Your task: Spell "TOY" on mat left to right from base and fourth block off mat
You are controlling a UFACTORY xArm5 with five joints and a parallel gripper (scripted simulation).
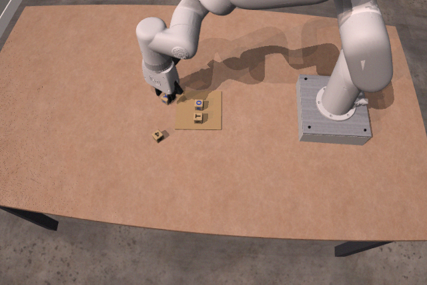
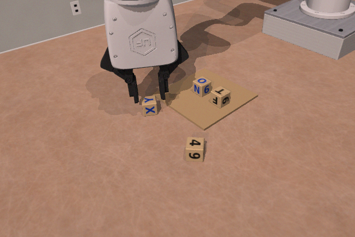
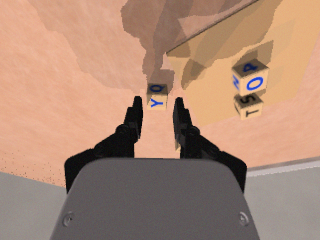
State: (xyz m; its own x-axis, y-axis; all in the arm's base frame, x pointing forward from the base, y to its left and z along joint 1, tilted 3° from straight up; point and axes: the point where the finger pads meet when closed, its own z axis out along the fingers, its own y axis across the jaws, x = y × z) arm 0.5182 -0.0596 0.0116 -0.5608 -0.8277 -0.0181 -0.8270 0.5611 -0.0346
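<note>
The Y block [image 1: 165, 99] [image 2: 150, 107] [image 3: 157, 101] lies on the table just off the mat's far-side corner, Y face up and turned relative to the mat. My gripper [image 2: 149, 100] [image 3: 158, 105] is open and empty, its fingertips low over the Y block, one toward each side. On the mat [image 1: 186, 123] [image 2: 200, 122] [image 3: 210, 110], the T block [image 1: 197, 117] [image 2: 220, 97] [image 3: 249, 107] and the O block [image 1: 198, 104] [image 2: 201, 86] [image 3: 250, 77] lie flat side by side with a small gap. Seen from the base, T is left of O.
The fourth block [image 1: 157, 135] [image 2: 194, 149], with a 4 on top, lies on the table fully off the mat, turned at an angle. The robot's base plate [image 1: 307, 109] [image 2: 300, 36] stands on the other side of the mat.
</note>
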